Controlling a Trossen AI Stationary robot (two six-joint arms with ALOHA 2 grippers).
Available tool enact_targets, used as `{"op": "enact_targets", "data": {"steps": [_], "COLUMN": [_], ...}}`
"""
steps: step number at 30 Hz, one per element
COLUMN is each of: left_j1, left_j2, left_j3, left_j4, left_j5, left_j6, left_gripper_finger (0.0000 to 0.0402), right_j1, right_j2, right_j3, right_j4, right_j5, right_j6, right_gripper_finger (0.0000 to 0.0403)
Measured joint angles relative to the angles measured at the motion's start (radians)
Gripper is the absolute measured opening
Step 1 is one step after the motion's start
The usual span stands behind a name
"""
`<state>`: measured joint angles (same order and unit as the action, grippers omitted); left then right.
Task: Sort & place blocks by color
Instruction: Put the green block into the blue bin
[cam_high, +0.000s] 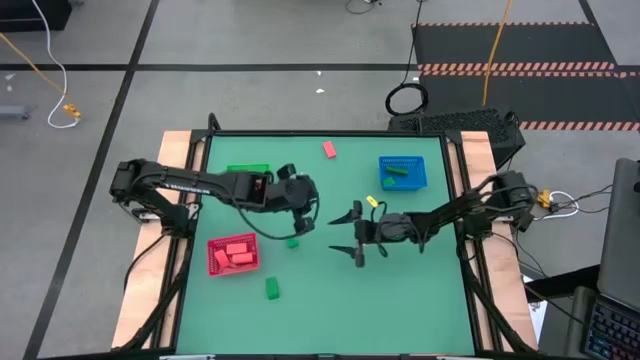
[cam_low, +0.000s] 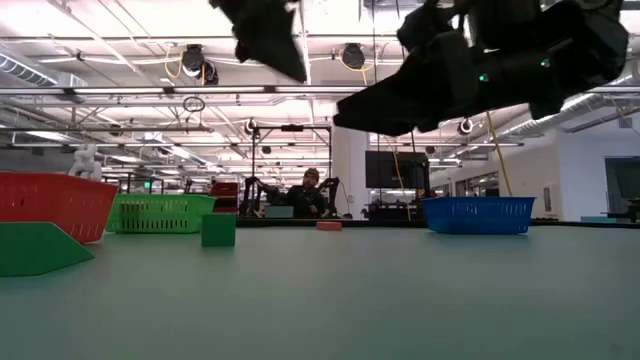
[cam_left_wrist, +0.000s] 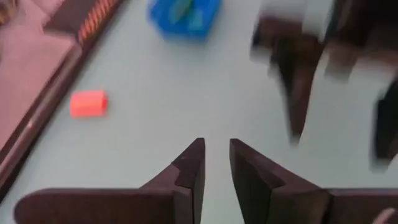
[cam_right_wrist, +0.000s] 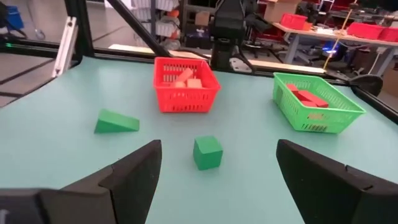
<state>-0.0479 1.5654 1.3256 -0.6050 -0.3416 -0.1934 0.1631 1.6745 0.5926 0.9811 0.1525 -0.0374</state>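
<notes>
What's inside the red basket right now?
The red basket holds several red/pink blocks piled together; the high view shows about three or four. No green piece shows among them. Anything beneath the pile is covered.

The middle of the table (cam_high: 400, 300) is crowded — the left gripper (cam_high: 308, 213) and the right gripper (cam_high: 348, 232) hang close together there, with a green cube (cam_high: 292, 242) on the surface to the left of them. A red basket (cam_high: 234, 255) and a green wedge (cam_high: 271, 288) block the near left. Far off stand a green basket (cam_high: 247, 171), a red block (cam_high: 329, 149) and a blue basket (cam_high: 402, 171) — the near right lies open.
</notes>
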Motion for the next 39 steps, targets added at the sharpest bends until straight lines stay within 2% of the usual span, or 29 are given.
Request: {"op": "enact_targets", "data": {"steps": [3,7,13,17,20,25,29,35,39], "left_j1": [-0.009,-0.016,-0.030,-0.033,-0.035,-0.039,-0.039,-0.038,-0.035], "left_j2": [0.006,0.002,0.007,0.011,0.018,0.040,0.073,0.110,0.096], "left_j3": [-0.031,-0.124,-0.258,-0.318,-0.361,-0.402,-0.402,-0.401,-0.387], "left_j4": [-0.186,-0.269,-0.261,-0.263,-0.220,-0.040,0.043,0.269,0.234], "left_j5": [0.000,0.004,0.234,0.264,0.297,0.332,0.333,0.334,0.334], "left_j6": [-0.089,-0.226,-0.282,-0.328,-0.359,-0.352,-0.330,-0.261,-0.249], "left_gripper_finger": [0.0077,0.0077,0.0082,0.0104,0.0125,0.0150,0.0158,0.0159,0.0159], "right_j1": [-0.001,-0.001,-0.002,-0.011,-0.016,-0.022,-0.026,-0.026,-0.026], "right_j2": [0.035,0.089,0.128,0.128,0.128,0.128,0.128,0.128,0.117], "right_j3": [0.036,0.097,0.166,0.169,0.169,0.169,0.169,0.169,0.168], "right_j4": [0.002,-0.001,-0.113,-0.116,-0.112,-0.115,-0.135,-0.194,-0.295], "right_j5": [0.001,-0.003,-0.025,-0.024,-0.024,-0.023,-0.023,-0.023,-0.020], "right_j6": [0.000,0.001,-0.001,-0.002,-0.002,-0.004,-0.008,-0.008,-0.005], "right_gripper_finger": [0.0309,0.0309,0.0309,0.0309,0.0309,0.0309,0.0309,0.0309,0.0309]}}
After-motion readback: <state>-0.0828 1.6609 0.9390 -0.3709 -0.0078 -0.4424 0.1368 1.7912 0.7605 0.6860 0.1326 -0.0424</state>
